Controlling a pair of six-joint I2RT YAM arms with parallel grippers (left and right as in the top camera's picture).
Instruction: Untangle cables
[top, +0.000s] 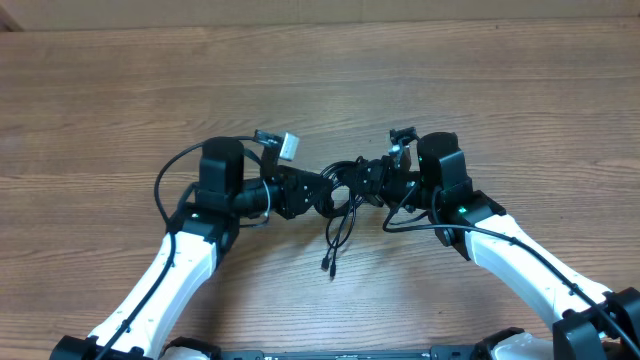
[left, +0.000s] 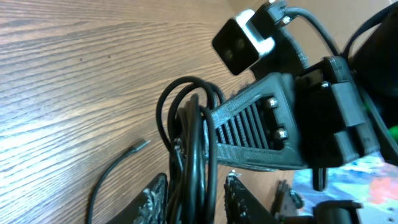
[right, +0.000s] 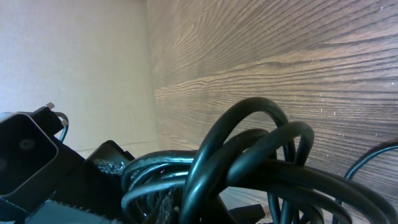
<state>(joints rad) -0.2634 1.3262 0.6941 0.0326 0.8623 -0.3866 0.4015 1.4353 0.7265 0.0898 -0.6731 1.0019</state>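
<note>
Overhead: both arms meet mid-counter (top: 320, 70). The left gripper (top: 318, 194) and right gripper (top: 366, 185) face each other, with the cables (top: 338, 212) bunched between them. Two strands trail from the bunch toward the near edge, their plug ends lying on the wood.

Left wrist: the left fingers (left: 154, 202) are slightly spread. The cables (left: 198, 155) run between them, with a gap showing on one side. The loop stands at the tip of the right gripper (left: 214, 118), whose fingers are pressed together on it. A loose plug end (left: 140, 144) lies on the counter (left: 74, 74).

Right wrist: cable loops (right: 249, 143) fill the foreground, above the counter (right: 280, 43). The right gripper's own fingers are hidden.
</note>
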